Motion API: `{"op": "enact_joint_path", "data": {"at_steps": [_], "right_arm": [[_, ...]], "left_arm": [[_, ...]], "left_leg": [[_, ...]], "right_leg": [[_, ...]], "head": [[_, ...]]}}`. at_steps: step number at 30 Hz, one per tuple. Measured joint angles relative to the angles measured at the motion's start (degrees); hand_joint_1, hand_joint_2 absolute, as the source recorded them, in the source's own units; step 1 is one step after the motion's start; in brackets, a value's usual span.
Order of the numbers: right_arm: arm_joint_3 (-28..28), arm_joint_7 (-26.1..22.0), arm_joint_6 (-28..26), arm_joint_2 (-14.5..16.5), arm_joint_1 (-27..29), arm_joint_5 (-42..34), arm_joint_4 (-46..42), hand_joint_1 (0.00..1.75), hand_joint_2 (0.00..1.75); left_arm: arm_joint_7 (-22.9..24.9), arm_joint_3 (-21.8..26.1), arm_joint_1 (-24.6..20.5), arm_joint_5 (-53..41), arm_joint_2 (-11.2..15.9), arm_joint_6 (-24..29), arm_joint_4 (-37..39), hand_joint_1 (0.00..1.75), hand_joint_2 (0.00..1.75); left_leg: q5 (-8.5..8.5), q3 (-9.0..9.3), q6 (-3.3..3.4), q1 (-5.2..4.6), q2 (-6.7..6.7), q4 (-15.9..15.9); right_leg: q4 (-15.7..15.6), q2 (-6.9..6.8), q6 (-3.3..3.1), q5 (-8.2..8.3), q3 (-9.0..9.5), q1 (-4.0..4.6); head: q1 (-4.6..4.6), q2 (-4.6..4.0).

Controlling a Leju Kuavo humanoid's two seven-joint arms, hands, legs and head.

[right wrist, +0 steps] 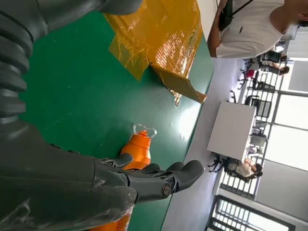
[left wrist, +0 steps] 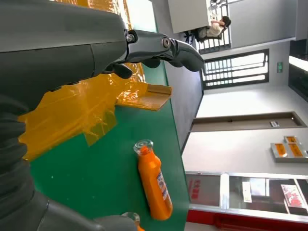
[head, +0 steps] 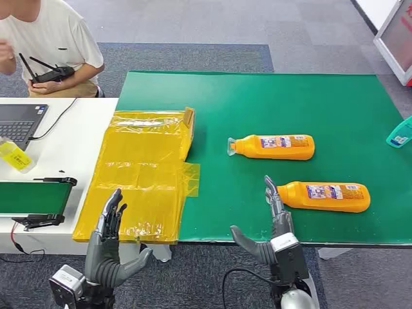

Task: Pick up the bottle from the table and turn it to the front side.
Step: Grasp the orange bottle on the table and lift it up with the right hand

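Two orange bottles with printed labels lie on their sides on the green table (head: 233, 96). The far bottle (head: 272, 147) (left wrist: 154, 183) has a clear cap pointing left. The near bottle (head: 326, 196) lies close to the front edge. My right hand (head: 277, 219) is open at that edge, its fingertips just left of the near bottle's neck and hiding the cap. In the right wrist view an orange bottle (right wrist: 139, 147) lies just beyond the right hand (right wrist: 145, 183). My left hand (head: 109, 238) (left wrist: 72, 53) is open below the table's front left, holding nothing.
A crinkled yellow plastic sheet (head: 141, 174) over a cardboard piece covers the table's left end. A white desk (head: 78, 148) at the left carries a laptop (head: 19, 122). A seated person (head: 48, 38) holds a controller. A teal object (head: 401, 133) lies at the right edge.
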Motion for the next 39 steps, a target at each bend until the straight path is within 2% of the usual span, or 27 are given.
{"op": "enact_joint_path", "data": {"at_steps": [25,29,34,36,39], "right_arm": [[0.0,0.3,-1.3,0.0,0.1,1.4,0.0,0.00,1.75],[-0.3,1.7,-5.9,0.0,0.0,8.1,-1.3,0.00,1.75],[-2.9,4.2,-7.8,-0.3,-0.2,15.8,-4.7,0.00,1.75],[-3.7,6.5,-9.2,-0.8,-0.3,22.7,-5.5,0.00,1.75],[-4.6,14.5,-10.3,-3.7,-0.5,39.0,-5.5,0.00,1.75]], "left_arm": [[0.3,0.0,0.1,0.3,0.0,-0.2,0.0,0.00,1.75],[0.3,0.1,0.3,-1.1,-0.1,0.4,-0.6,0.00,1.75],[0.3,0.7,0.7,-3.8,-0.1,2.9,-2.0,0.00,1.75],[0.2,0.9,0.8,-4.8,-0.2,3.5,-2.5,0.00,1.75],[-0.4,1.2,1.1,-5.6,-0.3,3.6,-3.4,0.00,1.75]], "left_leg": [[0.00,0.00,0.00,0.00,0.00,0.0],[0.00,0.01,0.00,0.00,0.00,0.0],[0.00,0.01,0.00,0.00,0.00,0.0],[0.00,0.01,0.00,0.00,0.00,0.0],[-0.01,0.00,0.01,0.00,0.00,0.0]], "right_leg": [[0.0,0.00,0.00,0.00,0.00,0.00],[0.0,0.00,0.00,0.00,-0.01,0.00],[0.0,0.00,0.01,0.01,-0.01,0.00],[0.0,0.00,0.01,0.01,-0.01,0.00],[0.0,0.00,0.01,0.01,0.00,-0.01]], "head": [[-0.01,0.00],[-0.01,0.00],[0.00,0.00],[-0.01,0.00],[-0.02,0.00]]}}
